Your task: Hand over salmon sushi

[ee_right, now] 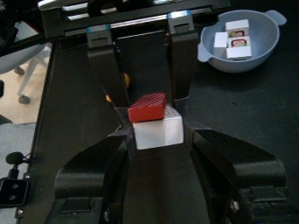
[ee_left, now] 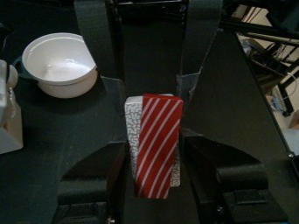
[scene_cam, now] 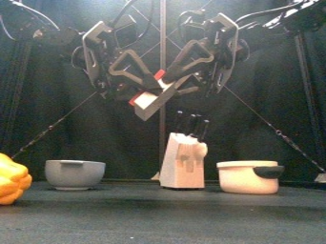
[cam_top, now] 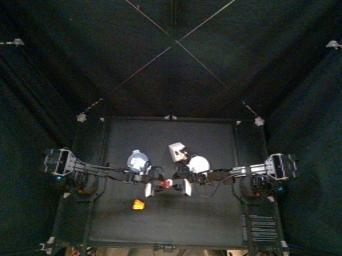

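The salmon sushi [scene_cam: 149, 101], a white rice block with a red striped top, hangs in mid-air above the table's middle. It shows in the left wrist view [ee_left: 156, 144], the right wrist view [ee_right: 153, 120] and, tiny, in the top view [cam_top: 166, 184]. My left gripper [ee_left: 155, 131] and my right gripper [ee_right: 156, 131] meet nose to nose, and each has its jaws closed against the sushi's sides. In the front view the left gripper [scene_cam: 132, 91] comes from the left and the right gripper [scene_cam: 174, 86] from the right.
On the table stand a grey bowl [scene_cam: 74, 173] holding pale pieces [ee_right: 239, 39], a knife block [scene_cam: 185, 157], a white pot [scene_cam: 250, 176] with a dark handle, and a yellow-orange bell pepper at the front left.
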Controlling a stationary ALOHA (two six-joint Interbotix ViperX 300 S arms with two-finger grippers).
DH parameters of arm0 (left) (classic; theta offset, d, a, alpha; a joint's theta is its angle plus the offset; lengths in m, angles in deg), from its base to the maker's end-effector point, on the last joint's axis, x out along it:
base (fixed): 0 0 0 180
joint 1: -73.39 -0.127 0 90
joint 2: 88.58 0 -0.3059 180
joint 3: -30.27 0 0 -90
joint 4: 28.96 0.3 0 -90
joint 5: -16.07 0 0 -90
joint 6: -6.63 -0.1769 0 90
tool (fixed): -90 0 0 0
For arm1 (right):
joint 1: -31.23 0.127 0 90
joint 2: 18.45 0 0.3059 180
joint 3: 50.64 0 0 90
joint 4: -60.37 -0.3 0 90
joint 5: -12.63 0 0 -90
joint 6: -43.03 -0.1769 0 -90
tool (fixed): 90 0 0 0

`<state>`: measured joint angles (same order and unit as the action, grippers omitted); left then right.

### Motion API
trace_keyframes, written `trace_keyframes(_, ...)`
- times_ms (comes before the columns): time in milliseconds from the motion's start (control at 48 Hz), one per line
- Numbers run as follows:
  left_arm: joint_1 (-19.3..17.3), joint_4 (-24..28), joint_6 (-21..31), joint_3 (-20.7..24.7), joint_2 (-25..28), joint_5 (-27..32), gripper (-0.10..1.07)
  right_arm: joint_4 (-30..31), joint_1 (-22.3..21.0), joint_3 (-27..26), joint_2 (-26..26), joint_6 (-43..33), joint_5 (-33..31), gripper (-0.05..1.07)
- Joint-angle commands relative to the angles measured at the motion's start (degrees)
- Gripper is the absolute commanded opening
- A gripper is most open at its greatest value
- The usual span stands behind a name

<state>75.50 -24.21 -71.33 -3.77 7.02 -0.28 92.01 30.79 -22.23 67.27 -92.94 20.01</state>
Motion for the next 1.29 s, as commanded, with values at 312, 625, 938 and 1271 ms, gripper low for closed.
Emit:
trace_keyframes(312,-0.3,0.6,-0.2,0.8,0.2,-1.5,0.48,0.4,0.3,-1.4,0.4,-0.4,0.2,0.59)
trace_keyframes(625,-0.4,1.1,-0.1,-0.4,0.3,-2.4,0.76,0.0,0.1,-1.2,1.3,-0.7,0.3,0.59)
trace_keyframes(938,-0.5,1.1,-0.1,-3.1,-2.4,-4.8,0.87,-0.9,0.3,0.3,2.1,-0.8,0.2,0.59)
trace_keyframes(1271,-0.5,1.1,0.0,-6.2,-5.9,-4.8,0.87,-1.8,-0.2,4.4,7.0,-0.8,-0.2,0.59)
